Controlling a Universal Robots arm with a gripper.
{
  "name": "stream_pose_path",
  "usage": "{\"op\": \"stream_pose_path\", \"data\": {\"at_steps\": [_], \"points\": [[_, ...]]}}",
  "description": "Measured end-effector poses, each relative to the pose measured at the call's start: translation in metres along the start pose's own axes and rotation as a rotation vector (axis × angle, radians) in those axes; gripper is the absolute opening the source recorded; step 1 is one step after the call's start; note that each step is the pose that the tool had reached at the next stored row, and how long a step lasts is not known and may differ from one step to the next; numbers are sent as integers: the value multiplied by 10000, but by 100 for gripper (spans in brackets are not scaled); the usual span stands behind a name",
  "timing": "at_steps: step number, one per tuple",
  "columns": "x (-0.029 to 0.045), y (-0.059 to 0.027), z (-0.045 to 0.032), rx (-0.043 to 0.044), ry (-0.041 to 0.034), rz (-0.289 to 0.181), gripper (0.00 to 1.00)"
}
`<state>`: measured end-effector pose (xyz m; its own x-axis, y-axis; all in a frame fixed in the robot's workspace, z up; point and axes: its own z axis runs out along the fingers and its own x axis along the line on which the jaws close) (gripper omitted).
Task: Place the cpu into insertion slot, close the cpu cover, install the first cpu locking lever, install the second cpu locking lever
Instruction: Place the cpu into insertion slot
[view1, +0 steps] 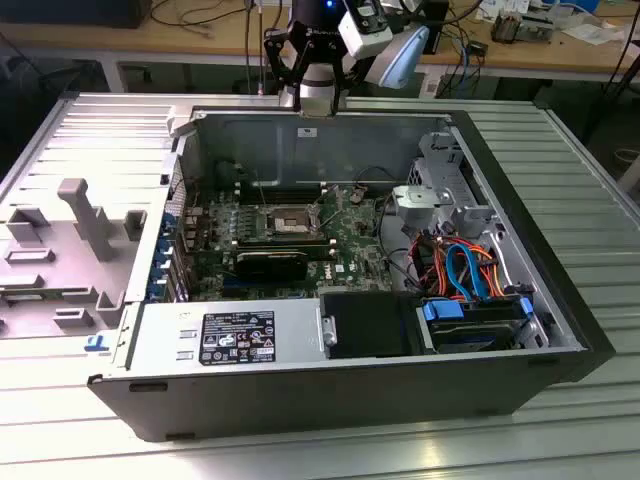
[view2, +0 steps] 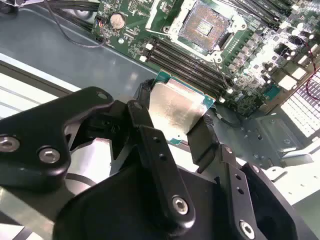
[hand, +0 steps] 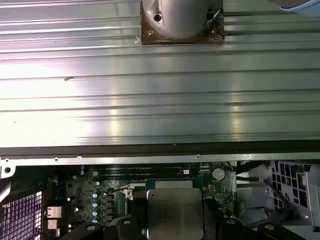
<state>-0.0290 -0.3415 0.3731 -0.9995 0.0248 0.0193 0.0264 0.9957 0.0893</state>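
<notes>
Tool (view2: 172, 125) clamped on the cpu (view2: 177, 102), silver chip pinched by its edges between both fingers; held in the air over the computer case (view1: 330, 395), well apart from the bare insertion slot (view2: 207, 25) on the green board (view2: 137, 20).

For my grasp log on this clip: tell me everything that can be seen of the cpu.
The cpu is a small flat square chip with a dull silver metal top face and a thin green edge. It is clamped at two opposite sides between the black fingers of the claw. It is held in the air, apart from the empty insertion slot; nothing else touches it.
</notes>
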Motion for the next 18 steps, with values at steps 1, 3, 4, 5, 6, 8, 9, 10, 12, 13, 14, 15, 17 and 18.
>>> {"op": "stream_pose_path", "data": {"at_steps": [1,3,4,5,6,8,9,10,12,13,14,15,17,18], "points": [[0,0,0,-1,-1,0,55],[0,0,0,0,0,0,55],[1,-3,1,-1,-1,1,55],[1,-5,0,-1,0,2,55],[2,-8,0,0,0,1,55],[6,-23,0,0,0,1,55],[8,-27,1,0,0,1,55],[12,-34,1,1,0,-2,55],[20,-50,3,-2,-1,0,55],[22,-54,4,-2,-1,2,55],[22,-56,4,-1,-1,2,55],[22,-58,4,0,0,1,55],[23,-63,5,-1,0,0,55],[23,-66,6,-1,-1,-1,55]]}}
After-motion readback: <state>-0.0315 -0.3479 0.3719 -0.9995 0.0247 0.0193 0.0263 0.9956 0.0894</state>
